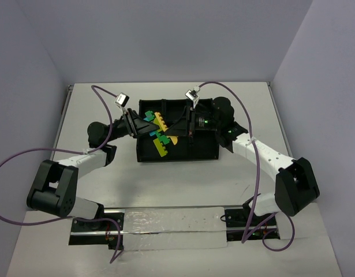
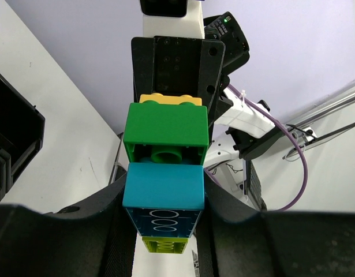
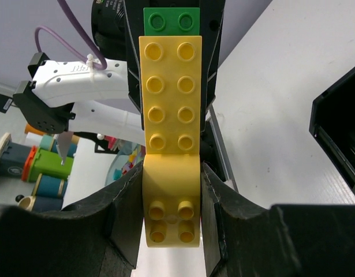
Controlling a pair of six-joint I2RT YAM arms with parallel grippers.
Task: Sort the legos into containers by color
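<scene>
A stuck-together cluster of legos [image 1: 158, 131] hangs over the black tray of containers [image 1: 206, 154], held between both grippers. My left gripper [image 2: 164, 197] is shut on the teal brick [image 2: 164, 184], its pads against both sides. A green brick [image 2: 165, 128] and a yellow one [image 2: 169, 99] continue beyond it, and a lime brick [image 2: 163, 245] sits below. My right gripper [image 3: 171, 199] is shut on the yellow brick [image 3: 170, 115] at its curved end. A green brick [image 3: 171, 22] shows past the yellow. From above, the left gripper [image 1: 142, 124] and right gripper [image 1: 177, 130] face each other.
The tray's black wall [image 3: 339, 133] shows at the right of the right wrist view, and another corner [image 2: 12, 144] at the left of the left wrist view. White tabletop [image 1: 165, 184] lies around the tray. Purple cables [image 1: 102, 95] arc above both arms.
</scene>
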